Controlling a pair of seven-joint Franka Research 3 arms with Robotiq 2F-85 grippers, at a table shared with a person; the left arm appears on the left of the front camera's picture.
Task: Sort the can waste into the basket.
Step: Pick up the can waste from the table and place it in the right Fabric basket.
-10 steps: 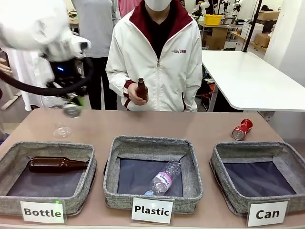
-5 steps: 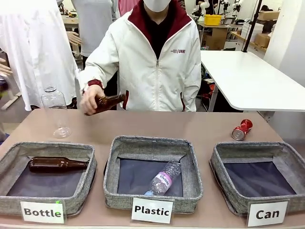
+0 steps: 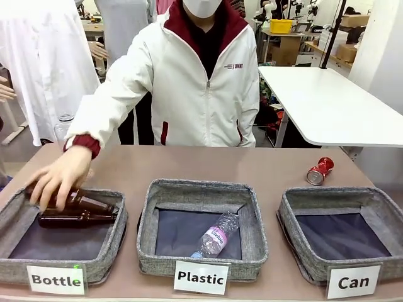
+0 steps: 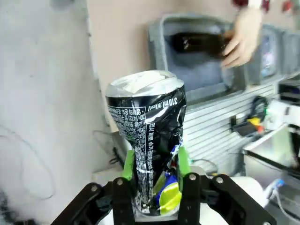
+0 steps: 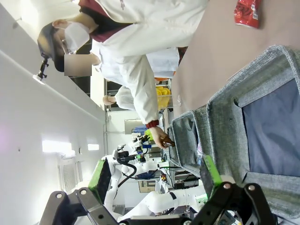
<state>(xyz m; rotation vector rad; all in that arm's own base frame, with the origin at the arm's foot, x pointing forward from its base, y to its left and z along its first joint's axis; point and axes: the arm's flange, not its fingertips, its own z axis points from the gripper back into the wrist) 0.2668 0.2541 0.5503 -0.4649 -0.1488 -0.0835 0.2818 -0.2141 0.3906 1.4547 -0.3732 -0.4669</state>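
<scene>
1. Black crumpled aluminium with white print and a green-yellow mark low down: that is the dented drink can [image 4: 147,140] in your left wrist view. It stands upright with its silver top buckled. Your left claw [image 4: 155,164] is clenched on its lower half between the green pads, with grey floor behind it.
2. Your front view gives you the other one, a crushed red drink can [image 3: 320,170]. It lies on its side on the brown worktop [image 3: 271,167], silver end toward you, near the far corner of the shallow grey woven-fabric basket labelled "Can" [image 3: 288,217] but not touching it.
3. Your right wrist view shows the right claw [image 5: 154,178] released, jaws wide, nothing between them. That basket's coarse weave and dark lining lie beyond its fingers, the red can farther off.
4. Across from you, the person's hand [image 3: 60,179] grips a brown glass bottle [image 3: 91,202] over the "Bottle" basket [image 3: 116,207], where a second brown bottle [image 3: 75,218] lies.
5. One clear plastic bottle [image 3: 217,234] lies in the middle "Plastic" basket [image 3: 148,214].
</scene>
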